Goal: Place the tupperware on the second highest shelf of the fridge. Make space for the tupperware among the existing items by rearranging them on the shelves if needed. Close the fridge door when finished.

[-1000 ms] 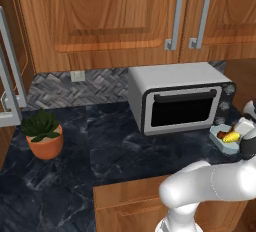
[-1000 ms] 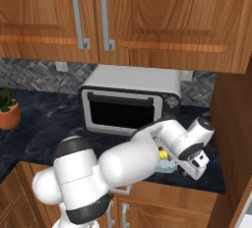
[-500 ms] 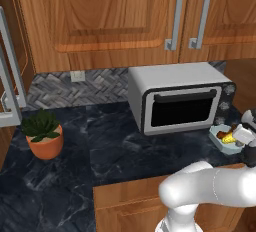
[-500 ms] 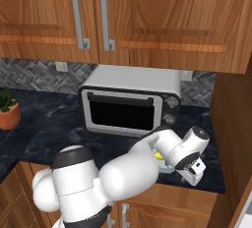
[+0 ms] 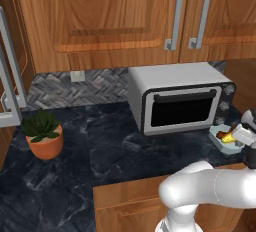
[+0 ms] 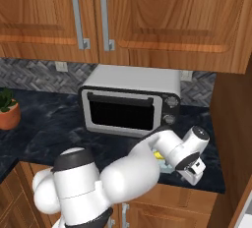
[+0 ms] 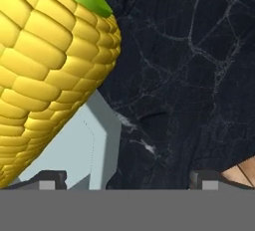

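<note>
Corn [image 7: 45, 70] is seen lying in the tupperware [image 5: 227, 143] on the counter [image 5: 115, 146], right of the oven [image 5: 180, 98]. The gripper [image 7: 127, 177] is held wide over the tupperware's rim, with nothing gripped.

The dark counter [image 5: 115, 146] lies open from 7 to 10 o'clock of the toaster oven [image 5: 180, 98], with the potted plant [image 5: 44, 135] well apart at its 9 o'clock. At the oven's 4 o'clock a food tub [image 5: 225, 141] sits near the counter edge, just beside the oven front. Upper cabinets [image 6: 147, 20] overhang the oven's 12 o'clock.
</note>
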Available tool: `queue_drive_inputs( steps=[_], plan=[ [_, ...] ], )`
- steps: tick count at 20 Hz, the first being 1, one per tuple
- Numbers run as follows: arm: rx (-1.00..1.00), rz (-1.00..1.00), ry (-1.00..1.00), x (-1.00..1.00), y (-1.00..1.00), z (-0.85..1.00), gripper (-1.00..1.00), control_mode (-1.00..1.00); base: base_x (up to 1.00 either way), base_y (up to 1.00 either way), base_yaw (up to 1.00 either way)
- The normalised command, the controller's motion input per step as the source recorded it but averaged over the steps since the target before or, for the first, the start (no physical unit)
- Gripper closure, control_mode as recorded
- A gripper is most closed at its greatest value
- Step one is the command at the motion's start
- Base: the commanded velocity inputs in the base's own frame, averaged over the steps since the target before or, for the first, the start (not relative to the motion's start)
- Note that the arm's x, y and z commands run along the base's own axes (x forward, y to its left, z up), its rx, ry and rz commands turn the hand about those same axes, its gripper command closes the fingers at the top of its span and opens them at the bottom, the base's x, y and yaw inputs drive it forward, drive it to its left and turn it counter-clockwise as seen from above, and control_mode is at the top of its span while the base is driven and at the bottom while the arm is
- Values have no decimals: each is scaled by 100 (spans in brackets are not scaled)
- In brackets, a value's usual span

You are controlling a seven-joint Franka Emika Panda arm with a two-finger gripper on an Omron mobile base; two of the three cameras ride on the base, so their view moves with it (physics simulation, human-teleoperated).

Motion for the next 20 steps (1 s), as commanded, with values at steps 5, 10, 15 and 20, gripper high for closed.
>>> queue_drive_inputs(
  steps=[5, 10, 15, 20],
  plan=[
    [0, 0, 0, 6, 33, -20, -100, -100, 0, 0, 0],
    [0, 0, 0, 14, 43, -24, -100, -100, 0, 0, 0],
    [0, 0, 0, 14, 41, -28, 100, -100, 0, 0, 0],
    [0, 0, 0, 7, 29, -32, 100, -100, 0, 0, 0]
  ],
)
